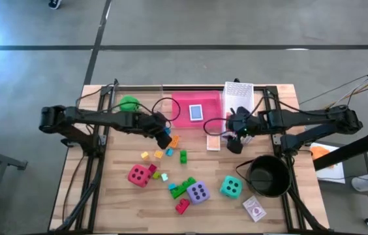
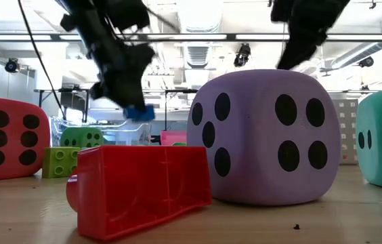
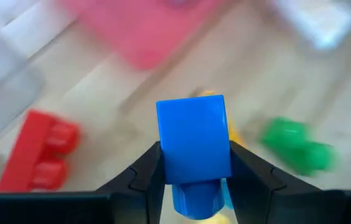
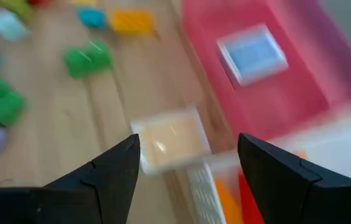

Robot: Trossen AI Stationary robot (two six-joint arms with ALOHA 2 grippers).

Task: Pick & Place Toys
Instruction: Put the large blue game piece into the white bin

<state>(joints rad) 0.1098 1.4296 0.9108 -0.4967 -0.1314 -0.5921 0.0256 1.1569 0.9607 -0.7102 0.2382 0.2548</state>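
Grey concrete floor (image 1: pixel 190 26) crossed by dark lines; pale wooden desk (image 1: pixel 112 202); white ceiling beams (image 2: pixel 198 37), spotlights (image 2: pixel 244 54) beyond.

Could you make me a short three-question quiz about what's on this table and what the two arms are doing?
1. True or false: the left gripper is shut on a blue brick.
2. Which soft die lies nearest the black pot? A red, B teal, C green.
3. Fill in: the right gripper is open and holds ____.

Key: 1 true. 2 B, the teal die; the red die and the green die lie on the table's left side. 3 nothing; it hangs over a pale card pack beside the pink tray.
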